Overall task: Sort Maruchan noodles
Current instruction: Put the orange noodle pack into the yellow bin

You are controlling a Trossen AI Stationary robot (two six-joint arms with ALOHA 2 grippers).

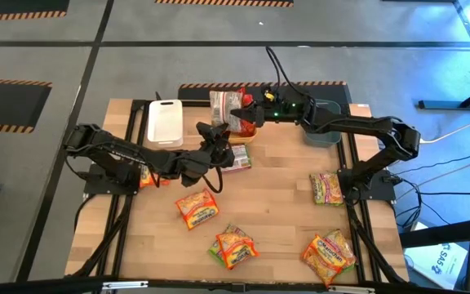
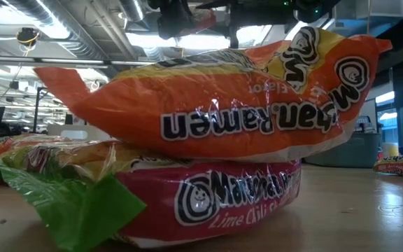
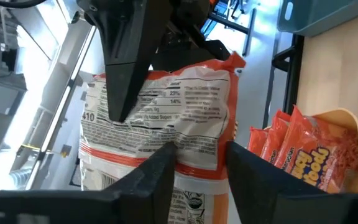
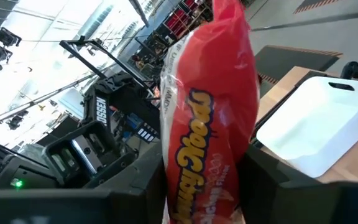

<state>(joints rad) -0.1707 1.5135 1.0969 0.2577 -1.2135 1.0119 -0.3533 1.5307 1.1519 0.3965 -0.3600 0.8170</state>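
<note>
One Maruchan noodles packet point(image 1: 224, 106), red-orange on the front and silvery-white on the back, is held up in the air over the table's far middle. My left gripper point(image 3: 201, 165) reaches it from the table's left and my right gripper point(image 4: 204, 180) from the right; both are shut on it. Other packets lie flat on the wood: one point(image 1: 197, 208) in the middle, a small stack point(image 1: 233, 245) near the front, another stack point(image 1: 329, 255) at the front right, and a pair point(image 1: 326, 188) at the right. My left gripper has the packet's printed white back end point(image 3: 197, 149) between its two fingers, coming in level from the table's left. The fingers themselves hide the exact place of contact. The packet stands on edge, clear of the table. My right gripper pinches the packet across its two flat faces point(image 4: 207, 143), one finger on the red front and one on the back. It comes in level from the table's right. One finger point(image 3: 123, 62) lies over the white back. The packet stands upright in the hold.
A white bin point(image 1: 164, 122) stands at the far left. An orange bin point(image 3: 347, 118) holding orange packets sits just below the held packet. A grey-blue bin point(image 1: 326, 131) is at the far right. A packet point(image 1: 237, 158) lies by the left gripper.
</note>
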